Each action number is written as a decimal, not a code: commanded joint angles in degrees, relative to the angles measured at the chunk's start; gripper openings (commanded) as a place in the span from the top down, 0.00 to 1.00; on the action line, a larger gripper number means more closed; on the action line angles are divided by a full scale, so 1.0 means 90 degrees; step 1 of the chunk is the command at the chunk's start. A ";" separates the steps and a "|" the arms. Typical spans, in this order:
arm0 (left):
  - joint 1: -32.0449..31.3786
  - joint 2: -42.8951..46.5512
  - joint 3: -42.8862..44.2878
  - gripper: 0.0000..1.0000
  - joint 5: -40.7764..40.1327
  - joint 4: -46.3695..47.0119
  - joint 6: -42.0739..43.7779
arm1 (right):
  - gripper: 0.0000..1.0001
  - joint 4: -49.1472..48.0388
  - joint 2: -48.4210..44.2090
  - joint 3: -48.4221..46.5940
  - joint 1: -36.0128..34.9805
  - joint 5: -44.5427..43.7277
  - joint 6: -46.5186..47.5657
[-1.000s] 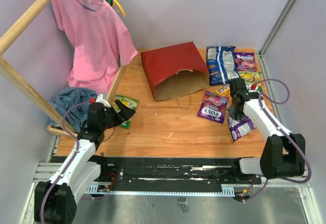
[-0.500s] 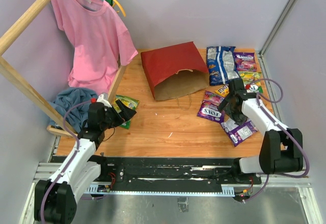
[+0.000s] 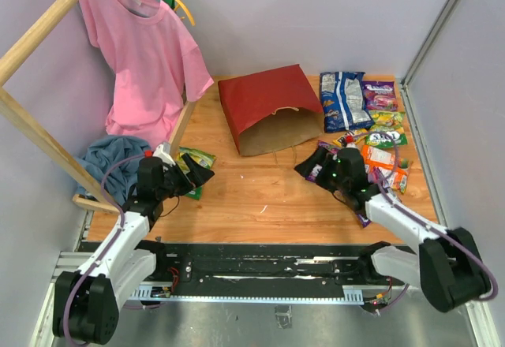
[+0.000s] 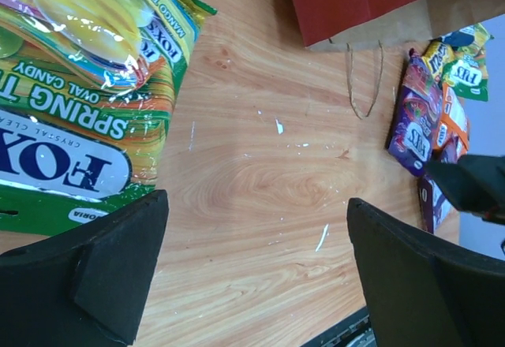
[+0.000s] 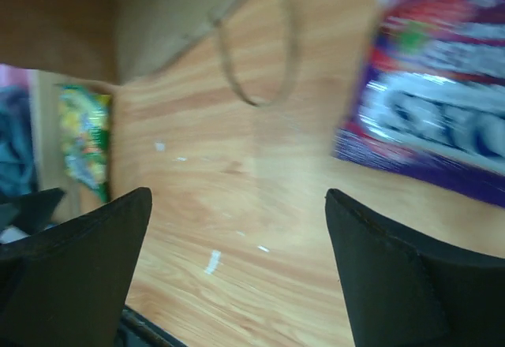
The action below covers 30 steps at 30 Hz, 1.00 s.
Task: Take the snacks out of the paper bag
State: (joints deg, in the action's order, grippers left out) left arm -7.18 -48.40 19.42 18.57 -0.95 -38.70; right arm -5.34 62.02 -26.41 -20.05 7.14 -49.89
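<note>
The red paper bag (image 3: 267, 102) lies on its side, its brown mouth (image 5: 118, 16) and twisted handle (image 5: 260, 55) facing the near edge. Several snacks lie to its right: a blue-white cookie bag (image 3: 343, 98), purple (image 3: 380, 93), green (image 3: 385, 137) and orange (image 3: 379, 158) packets. A purple Lot 100 packet (image 5: 442, 110) lies beside my right gripper (image 3: 314, 164), which is open and empty over bare wood. My left gripper (image 4: 256, 272) is also open and empty, just beside a green Fox's packet (image 4: 79, 87) at the left.
A pink shirt (image 3: 142, 55) hangs on a wooden rack (image 3: 39, 27) at the back left. Below it lies a blue cloth heap (image 3: 110, 162). Walls close in the table behind and on the right. The right view is blurred.
My right gripper has opened, let go of a purple packet at the right, and swung left to just in front of the bag's mouth. The left arm has hardly moved.
</note>
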 commanded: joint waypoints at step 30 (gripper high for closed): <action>0.0056 0.1251 0.0757 0.00 0.1090 -0.1076 0.0120 | 0.17 -0.8666 0.8630 -0.4903 -0.1153 -0.2526 -0.4167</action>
State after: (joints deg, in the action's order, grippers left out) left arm -7.18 -36.67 23.51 25.78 -10.09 -38.74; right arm -82.17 135.35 -66.52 -30.24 -6.79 -83.74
